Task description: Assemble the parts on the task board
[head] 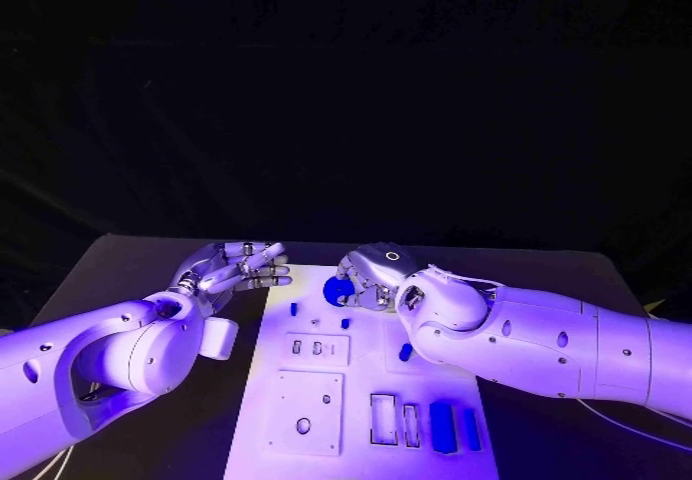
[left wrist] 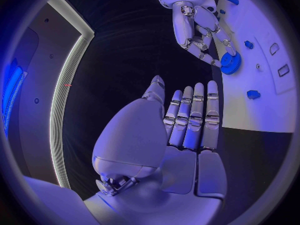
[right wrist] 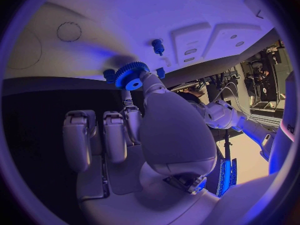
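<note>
From the head view I see my right hand (head: pixel 378 275) over the far end of the white rectangular task board (head: pixel 281 440), pinching a small round blue toothed gear (head: pixel 339 291) between fingertips. The gear hangs just above the board's far edge, on the side of the right hand that faces my left hand (head: pixel 231 268). The left hand sits just off the board's far left corner, fingers apart and holding nothing. Small blue pegs (head: pixel 345 323) stand on the board just nearer me than the gear, and long blue bars (head: pixel 443 427) lie in slots at the near right.

In the left wrist view, the left hand (left wrist: pixel 181 130) lies flat, its fingers straight, side by side and empty. Beyond them the right hand (left wrist: pixel 199 27) holds the gear (left wrist: pixel 230 63) at the board's (left wrist: pixel 262 112) edge, with a blue peg (left wrist: pixel 253 94) close by on the plate.

In the right wrist view, the gear (right wrist: pixel 131 76) is seen at a slant at the right hand's (right wrist: pixel 150 135) fingertips, its flat side turned to the camera, and I judge its axis points roughly down at the board (right wrist: pixel 187 10) rather than along the fingers. One upright blue peg (right wrist: pixel 158 46) stands near, past the gear. The right hand is plainly the one to seat it. I cannot tell which post or hole takes the gear; the fingers hide the spot beneath it, and the far fingertip contact is covered by the thumb.
</note>
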